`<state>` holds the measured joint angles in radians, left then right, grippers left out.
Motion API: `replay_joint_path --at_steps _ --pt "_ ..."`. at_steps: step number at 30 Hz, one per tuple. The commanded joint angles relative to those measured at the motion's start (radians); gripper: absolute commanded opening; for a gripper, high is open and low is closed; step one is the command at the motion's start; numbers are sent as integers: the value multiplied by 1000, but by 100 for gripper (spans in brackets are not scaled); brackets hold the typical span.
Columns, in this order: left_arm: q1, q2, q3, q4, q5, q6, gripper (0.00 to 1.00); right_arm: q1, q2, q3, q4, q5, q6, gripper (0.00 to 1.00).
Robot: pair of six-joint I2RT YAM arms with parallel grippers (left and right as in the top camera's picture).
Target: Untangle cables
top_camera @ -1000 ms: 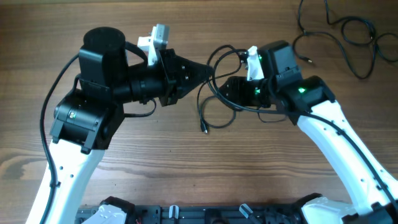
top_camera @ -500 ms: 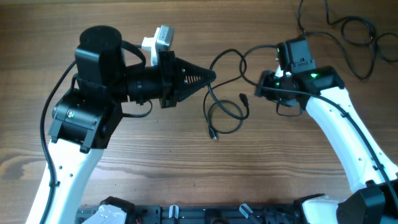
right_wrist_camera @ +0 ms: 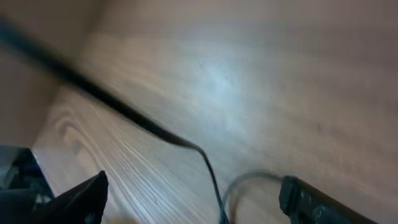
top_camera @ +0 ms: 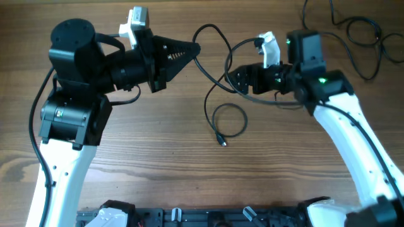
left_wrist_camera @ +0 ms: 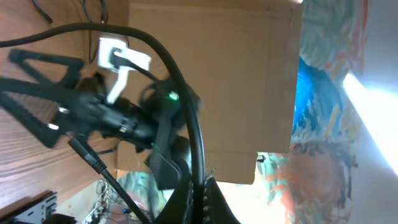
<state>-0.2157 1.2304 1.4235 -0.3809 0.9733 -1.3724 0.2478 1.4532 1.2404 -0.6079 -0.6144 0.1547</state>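
Observation:
One thin black cable (top_camera: 214, 69) rises from the table to my left gripper (top_camera: 197, 45), which is shut on it. The strand loops over the top, drops between the arms and ends in a loose ring (top_camera: 230, 120) with a plug (top_camera: 222, 142) on the wood. In the left wrist view the cable (left_wrist_camera: 186, 106) arcs away from the shut left gripper (left_wrist_camera: 202, 193). My right gripper (top_camera: 235, 79) points left beside this strand and is open. In the right wrist view the cable (right_wrist_camera: 208, 168) passes between the spread fingers (right_wrist_camera: 81, 199), untouched, with the right gripper (right_wrist_camera: 193, 202) wide apart.
More thin black cables (top_camera: 353, 31) lie curled at the far right corner of the wooden table (top_camera: 158, 164). A black rail (top_camera: 208, 217) runs along the near edge. The left wrist view shows a cardboard panel (left_wrist_camera: 230, 74) behind the right arm.
My left gripper has drawn up and to the left with the cable, stretching the strand. The right gripper has spread wider and swung back left toward the strand.

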Motion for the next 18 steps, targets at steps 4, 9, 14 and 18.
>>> replay_joint_path --at_steps 4,9,14,18 --pt "3 0 9 4 31 -84 4 4 -79 3 85 -124 -23 85" --pt "3 0 9 22 116 -189 4 5 -72 3 130 -69 9 59" --pt "3 -2 10 85 182 -234 4 5 -34 3 130 -56 5 65" --pt "3 -4 10 131 173 -233 4 4 -30 3 131 -56 11 46"
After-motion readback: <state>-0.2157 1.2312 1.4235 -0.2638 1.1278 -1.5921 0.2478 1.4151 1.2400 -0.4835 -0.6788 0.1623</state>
